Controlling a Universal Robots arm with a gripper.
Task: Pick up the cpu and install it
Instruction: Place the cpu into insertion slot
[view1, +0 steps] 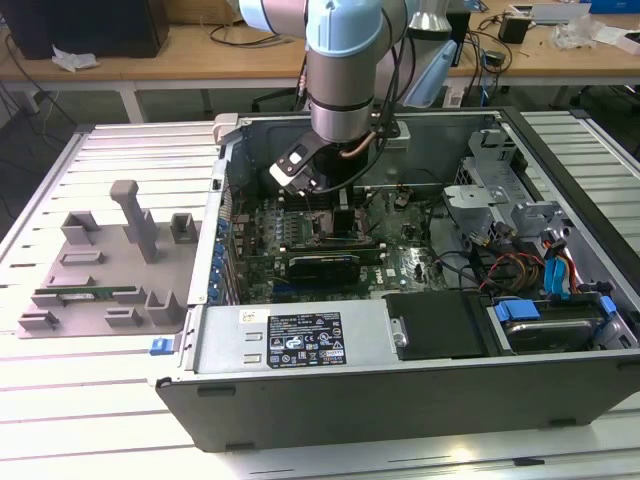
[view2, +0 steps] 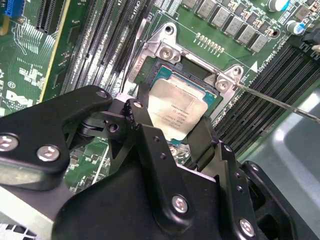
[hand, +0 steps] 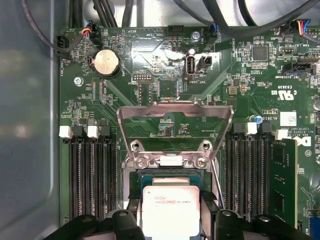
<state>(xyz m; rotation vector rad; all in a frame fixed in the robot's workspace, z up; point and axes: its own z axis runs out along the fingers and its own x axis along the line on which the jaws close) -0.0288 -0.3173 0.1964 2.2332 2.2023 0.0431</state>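
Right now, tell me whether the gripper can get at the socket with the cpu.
Probably yes. The gripper seems to hold the cpu right over the socket. In the first wrist view, the socket's hinged metal plate stands folded back, leaving the opening uncovered.

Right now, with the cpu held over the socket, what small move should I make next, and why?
Probably ease straight down, slowly. The gripper holds the cpu right over the open socket, edges roughly lined up, and the metal frame is flipped up out of the way.
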